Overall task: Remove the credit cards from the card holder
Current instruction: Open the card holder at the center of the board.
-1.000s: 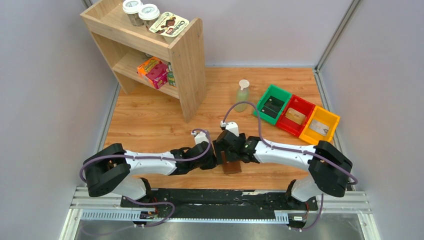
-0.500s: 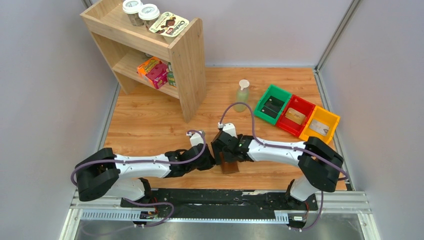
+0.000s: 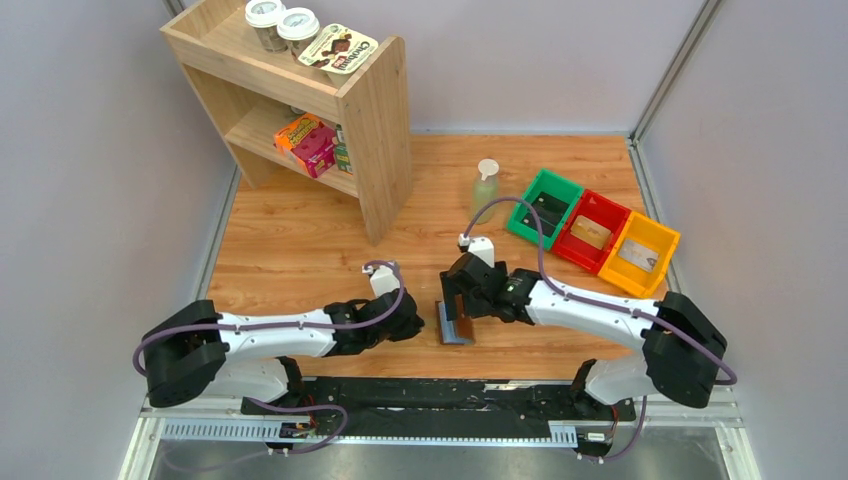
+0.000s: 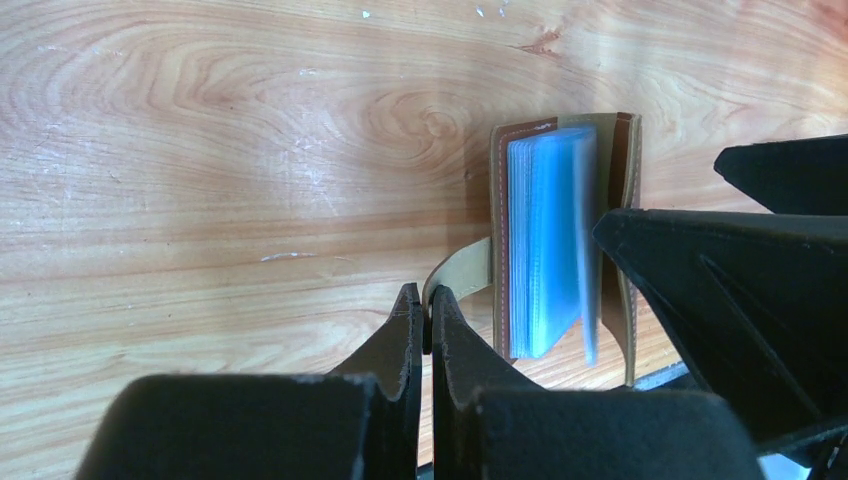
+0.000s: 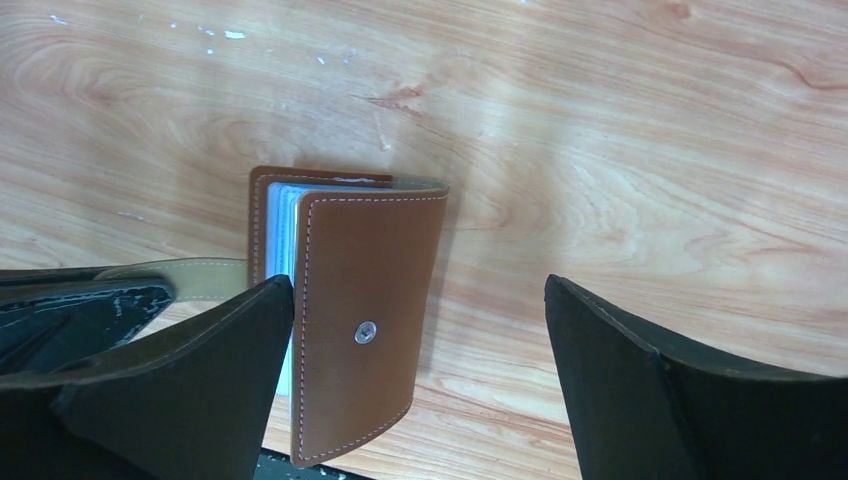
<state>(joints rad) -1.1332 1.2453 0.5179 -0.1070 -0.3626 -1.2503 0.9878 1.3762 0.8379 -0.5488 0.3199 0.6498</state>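
Since the left gripper (image 4: 428, 302) has its jaws pressed together on what looks like the end of the tan leather snap tab (image 4: 458, 278), the small brown leather bifold card holder (image 5: 360, 330) is tethered on the wooden surface (image 5: 600, 120) between the two arms. The right gripper (image 5: 418, 285) hangs directly above it, jaws spread wide and empty, straddling the half-closed cover. The holder's long axis runs along those fingers, closer to the one on the left arm's side, so the right arm seems best placed to reach the blue-grey sleeves (image 4: 545, 250); whether any card remains inside cannot be told
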